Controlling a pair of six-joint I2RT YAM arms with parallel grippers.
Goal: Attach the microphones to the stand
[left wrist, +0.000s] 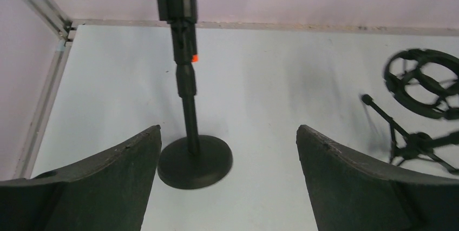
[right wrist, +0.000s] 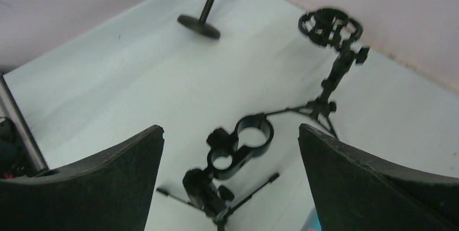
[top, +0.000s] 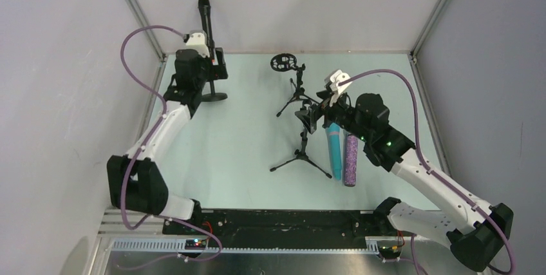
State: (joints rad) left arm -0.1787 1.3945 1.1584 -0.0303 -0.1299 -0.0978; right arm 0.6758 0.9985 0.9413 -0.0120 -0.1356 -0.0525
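The black microphone [top: 205, 18] with an orange-red end [left wrist: 194, 58] stands upright in the clip of a round-base stand [left wrist: 195, 160] at the far left. My left gripper [top: 217, 64] is open just in front of that stand, its fingers [left wrist: 108, 177] apart from it and holding nothing. The cyan microphone [top: 334, 149] and the glittery purple microphone [top: 351, 159] lie side by side on the table. My right gripper [top: 317, 115] hangs open over a tripod stand's double ring clamp [right wrist: 241, 147], which holds nothing.
A second tripod with a round shock mount [top: 281, 62] stands at the back centre, seen also as the shock mount [right wrist: 329, 25] in the right wrist view. The near tripod's legs [top: 299, 159] spread left of the lying microphones. Walls close the table [top: 244, 140] on three sides.
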